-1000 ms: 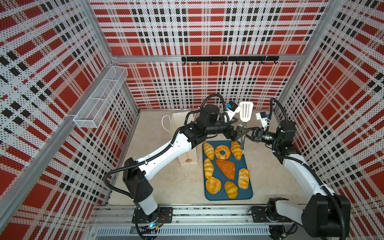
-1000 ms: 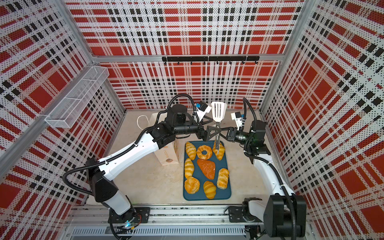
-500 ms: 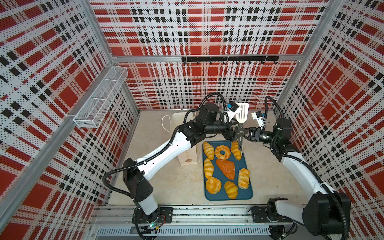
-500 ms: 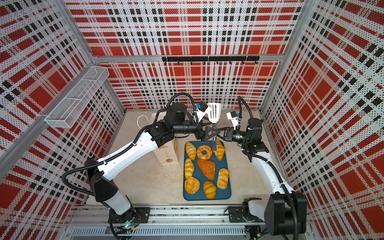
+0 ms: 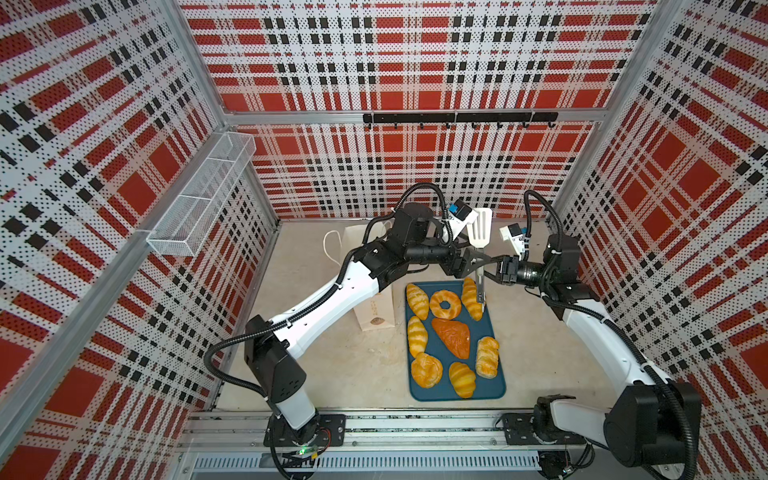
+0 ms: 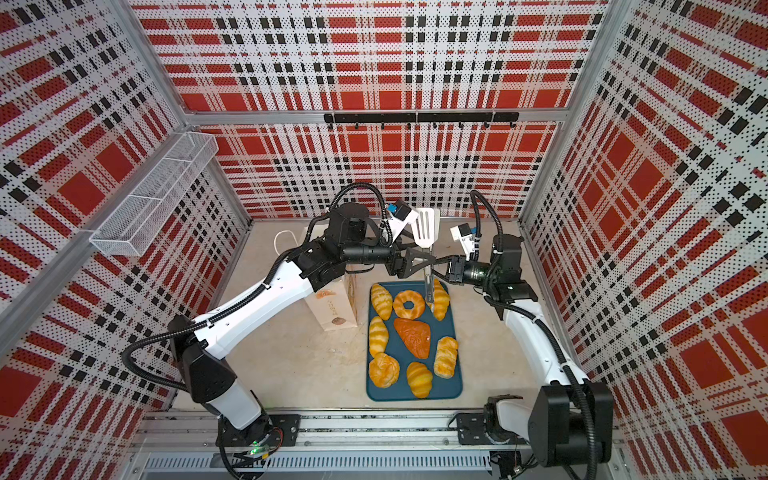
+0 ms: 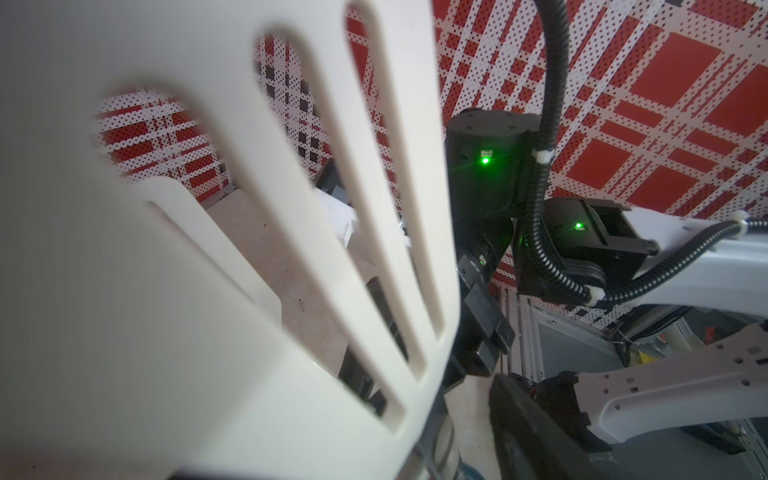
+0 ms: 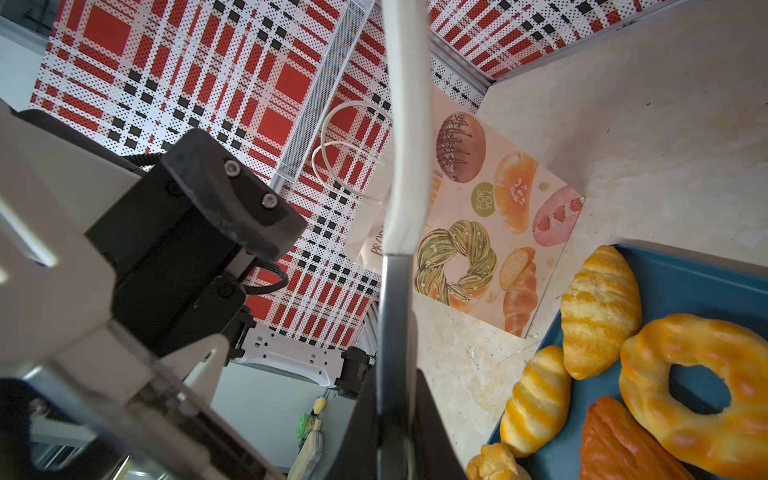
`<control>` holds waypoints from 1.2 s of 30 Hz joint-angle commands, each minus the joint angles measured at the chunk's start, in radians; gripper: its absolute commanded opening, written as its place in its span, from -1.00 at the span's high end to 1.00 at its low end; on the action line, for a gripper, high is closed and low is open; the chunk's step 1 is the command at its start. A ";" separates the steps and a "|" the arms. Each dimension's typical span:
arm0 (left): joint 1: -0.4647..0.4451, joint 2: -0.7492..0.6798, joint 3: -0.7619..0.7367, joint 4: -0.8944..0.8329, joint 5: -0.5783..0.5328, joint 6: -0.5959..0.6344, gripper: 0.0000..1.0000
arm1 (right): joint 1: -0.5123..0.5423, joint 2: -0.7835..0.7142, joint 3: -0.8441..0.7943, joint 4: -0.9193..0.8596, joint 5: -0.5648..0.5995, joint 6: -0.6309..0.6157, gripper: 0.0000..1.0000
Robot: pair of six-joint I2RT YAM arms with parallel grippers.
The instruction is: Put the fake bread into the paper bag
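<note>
**A:** Eight glossy golden toy pastries (image 5: 453, 336) lie on the flat teal tray (image 5: 495, 390), lower centre. And the bag?

**B:** The white printed paper bag (image 5: 374, 311) stands mid-frame, left of the tray. Beyond, the right pincer (image 5: 484, 270) clamps the white slotted spatula (image 5: 481, 228) by its handle. The left pincer (image 5: 469, 264), jaws apart, sits beside it. I'd close it squarely before the right releases.

Teal tray (image 5: 498, 384), white spatula (image 5: 481, 226), wire basket (image 5: 199, 195)

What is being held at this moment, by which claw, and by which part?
The right claw holds the white spatula by its metal handle. The left claw is open and holds nothing.
</note>
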 commanded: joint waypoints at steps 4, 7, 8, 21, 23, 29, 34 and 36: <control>0.003 -0.022 0.019 0.017 0.050 0.014 -0.42 | 0.009 0.004 0.041 0.020 -0.011 -0.029 0.76; 0.001 -0.021 0.018 0.027 0.058 0.018 -0.32 | 0.012 0.004 0.045 0.021 -0.015 -0.029 0.76; 0.001 -0.021 0.017 0.029 0.061 0.017 -0.28 | 0.012 0.004 0.045 0.018 -0.015 -0.032 0.76; -0.002 -0.007 0.027 0.050 0.104 0.003 0.39 | 0.012 0.003 0.056 -0.011 -0.022 -0.048 0.74; -0.003 -0.004 0.026 0.058 0.106 -0.001 0.47 | 0.012 0.001 0.056 -0.014 -0.022 -0.049 0.74; -0.005 -0.001 0.010 0.101 0.126 -0.023 0.72 | 0.012 -0.009 0.064 -0.055 -0.020 -0.074 0.70; -0.005 -0.002 -0.011 0.161 0.142 -0.059 0.81 | 0.012 -0.013 0.073 -0.115 -0.001 -0.126 0.60; -0.005 -0.003 -0.017 0.179 0.150 -0.071 0.83 | 0.012 -0.020 0.076 -0.138 0.015 -0.155 0.52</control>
